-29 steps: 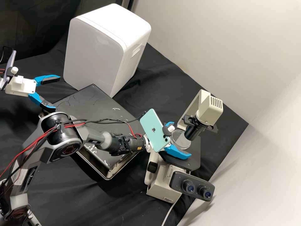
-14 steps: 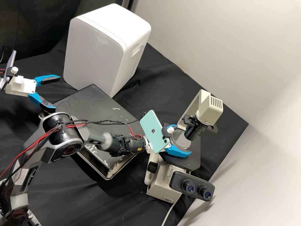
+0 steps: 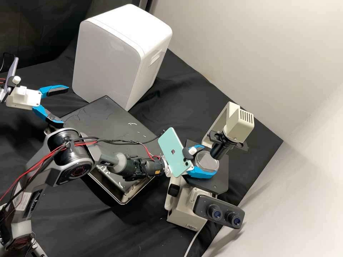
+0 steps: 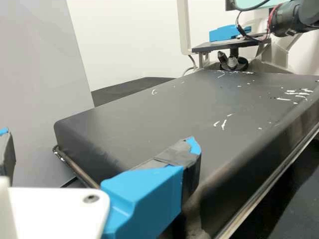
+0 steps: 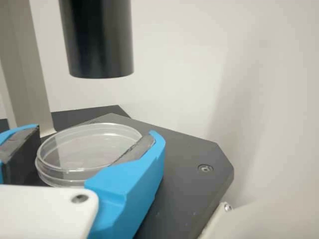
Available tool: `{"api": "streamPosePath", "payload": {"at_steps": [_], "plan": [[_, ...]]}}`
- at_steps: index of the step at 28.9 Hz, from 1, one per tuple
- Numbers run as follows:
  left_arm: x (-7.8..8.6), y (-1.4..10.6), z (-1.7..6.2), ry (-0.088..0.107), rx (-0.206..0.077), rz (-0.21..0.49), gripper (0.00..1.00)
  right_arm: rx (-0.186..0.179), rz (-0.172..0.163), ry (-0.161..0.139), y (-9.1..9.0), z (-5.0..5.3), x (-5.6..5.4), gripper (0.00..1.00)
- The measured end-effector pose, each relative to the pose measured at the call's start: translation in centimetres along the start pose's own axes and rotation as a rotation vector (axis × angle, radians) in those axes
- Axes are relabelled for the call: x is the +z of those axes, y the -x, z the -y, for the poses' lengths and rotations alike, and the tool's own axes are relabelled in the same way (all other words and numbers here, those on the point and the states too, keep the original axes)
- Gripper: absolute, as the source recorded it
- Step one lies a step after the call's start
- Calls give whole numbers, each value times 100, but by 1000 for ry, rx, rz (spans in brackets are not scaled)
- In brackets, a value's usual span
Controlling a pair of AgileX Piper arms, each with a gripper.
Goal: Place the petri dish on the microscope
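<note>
A clear petri dish (image 3: 207, 161) (image 5: 84, 148) sits between the blue fingers of my right gripper (image 3: 202, 161) (image 5: 92, 138), which is shut on its rim. The dish is low over the black stage (image 3: 221, 179) (image 5: 192, 164) of the beige microscope (image 3: 185, 208), just in front of the black condenser tube (image 3: 218, 150) (image 5: 99, 37). Whether the dish touches the stage I cannot tell. My left gripper (image 3: 53, 103) (image 4: 84, 174) is open and holds nothing, at the far left corner of a black metal tray (image 3: 107, 123) (image 4: 199, 119).
A large white box (image 3: 121, 53) stands at the back of the bench. The microscope's eyepieces (image 3: 223, 214) face the front edge. A mint phone (image 3: 174, 152) rides on the right wrist. White walls close the right side.
My right gripper has sunk a little with the dish, bringing it closer to the stage. The left arm has kept still.
</note>
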Motion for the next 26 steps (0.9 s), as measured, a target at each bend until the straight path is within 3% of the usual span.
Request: {"api": "streamPosePath", "payload": {"at_steps": [10, 17, 18, 26], "plan": [[-1, -5, -5, 0, 2, 0, 100, -7, -7, -46, 213, -37, 19, 0], [-3, -16, -11, -1, 3, -1, 100, -2, -11, -47, 274, -45, 29, 0], [-3, -16, -11, -1, 3, -1, 100, -2, -11, -47, 274, -45, 29, 100], [-5, -16, -9, -1, 1, -3, 100, 0, -13, -42, 276, -50, 23, 100]]}}
